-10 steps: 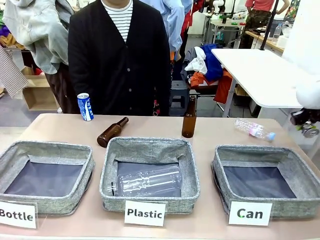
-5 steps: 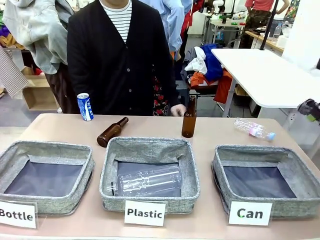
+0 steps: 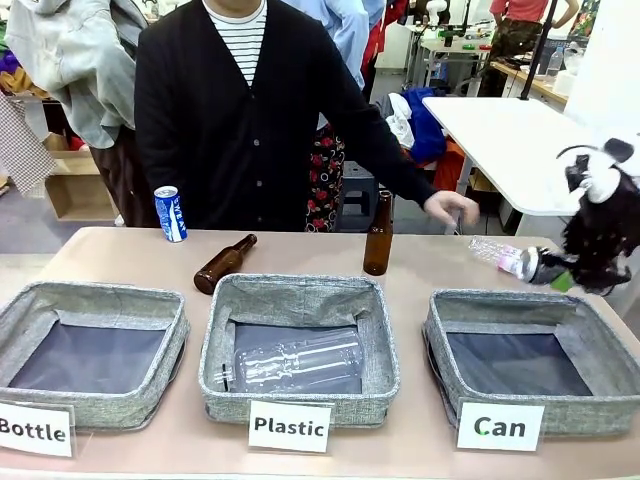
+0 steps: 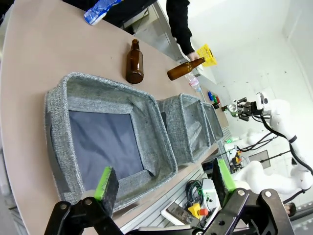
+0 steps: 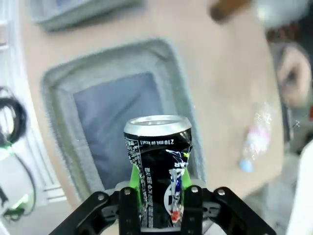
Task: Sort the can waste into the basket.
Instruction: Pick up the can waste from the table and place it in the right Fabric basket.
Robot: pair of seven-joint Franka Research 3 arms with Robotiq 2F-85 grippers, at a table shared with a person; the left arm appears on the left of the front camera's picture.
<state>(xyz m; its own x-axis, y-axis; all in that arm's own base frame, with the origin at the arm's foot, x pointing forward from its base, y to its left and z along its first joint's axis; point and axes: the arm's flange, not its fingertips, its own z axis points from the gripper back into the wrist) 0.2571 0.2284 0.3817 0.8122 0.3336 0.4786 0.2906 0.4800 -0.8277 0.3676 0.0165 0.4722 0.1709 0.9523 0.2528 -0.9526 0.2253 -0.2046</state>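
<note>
- Crushed black can [image 5: 157, 156]: pinched between the green fingers of the right gripper [image 5: 157, 188], held in the air above the far right part of the "Can" basket [image 3: 500, 306].
- Blue and white can [image 3: 170, 213]: upright at the far left of the bench [image 3: 420, 270], well apart from that basket.
- Person's hand [image 3: 450, 207]: stretched out past the bench's far edge, near the clear plastic bottle [image 3: 497, 256].
- Left gripper [image 4: 161, 183]: fingers spread with nothing between them, beside the left-hand basket [image 4: 98, 90].
</note>
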